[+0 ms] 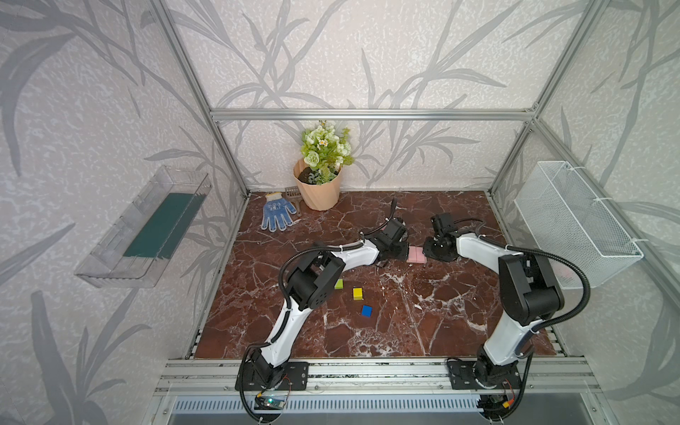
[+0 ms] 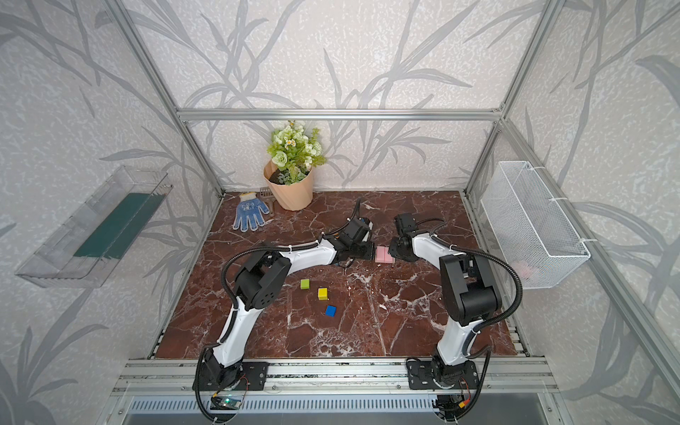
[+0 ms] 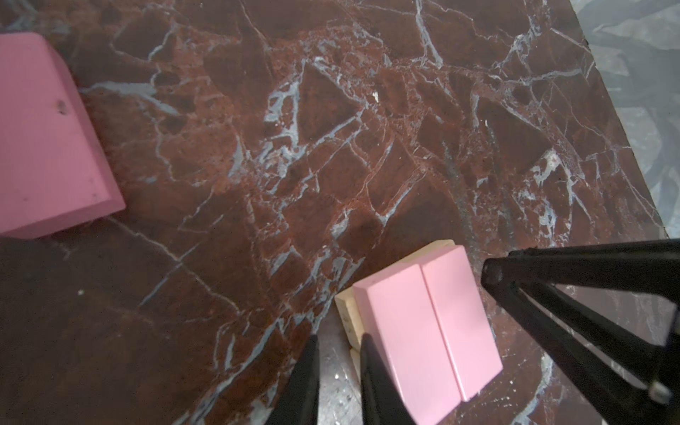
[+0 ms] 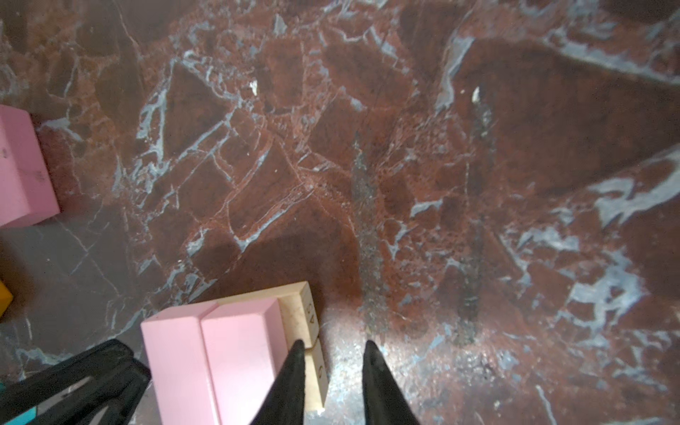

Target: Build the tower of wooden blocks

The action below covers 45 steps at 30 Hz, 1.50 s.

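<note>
Jaws all but closed on nothing, the left gripper (image 3: 339, 340) and right gripper (image 4: 335, 344) flank the tower (image 1: 416, 254) in the middle: two pink blocks (image 3: 427, 331) side by side on two plain-wood bars (image 4: 307, 312). A third pink block (image 3: 48, 140) lies apart from it. Nearer, left of centre, sit a lime cube (image 1: 339, 283), a yellow cube (image 1: 357, 293) and a blue cube (image 1: 366, 311).

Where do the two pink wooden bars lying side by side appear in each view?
In a top view: two pink wooden bars near the marble table's middle.
In a top view: bars, same place.
Left wrist view: bars beside the left gripper.
Right wrist view: bars beside the right gripper.
Shared landmark: both black grippers flanking them.
</note>
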Motion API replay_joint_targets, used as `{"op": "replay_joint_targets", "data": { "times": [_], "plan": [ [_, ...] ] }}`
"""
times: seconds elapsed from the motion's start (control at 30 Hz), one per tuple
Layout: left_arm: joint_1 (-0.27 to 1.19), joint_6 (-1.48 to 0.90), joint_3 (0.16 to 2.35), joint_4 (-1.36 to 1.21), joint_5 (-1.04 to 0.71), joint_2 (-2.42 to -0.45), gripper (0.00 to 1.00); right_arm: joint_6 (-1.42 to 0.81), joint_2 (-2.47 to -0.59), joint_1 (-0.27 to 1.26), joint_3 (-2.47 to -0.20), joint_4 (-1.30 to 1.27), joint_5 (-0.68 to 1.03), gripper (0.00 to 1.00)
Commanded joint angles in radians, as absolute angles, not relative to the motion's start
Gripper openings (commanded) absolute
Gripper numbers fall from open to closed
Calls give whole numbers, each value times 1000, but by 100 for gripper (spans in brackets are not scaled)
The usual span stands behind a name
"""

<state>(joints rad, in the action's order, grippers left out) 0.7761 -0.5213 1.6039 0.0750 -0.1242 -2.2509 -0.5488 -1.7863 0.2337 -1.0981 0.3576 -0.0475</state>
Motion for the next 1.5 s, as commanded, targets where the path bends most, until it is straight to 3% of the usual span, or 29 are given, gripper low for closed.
{"op": "replay_joint_targets", "data": {
  "times": [0.0, 1.47],
  "plan": [
    [774, -539, 1581, 55, -89, -2203, 22, -537, -1760, 230, -1103, 376, -58, 28],
    [789, -558, 1651, 54, -186, -2266, 22, -532, -1815, 230, -1127, 366, -16, 28]
  ]
}}
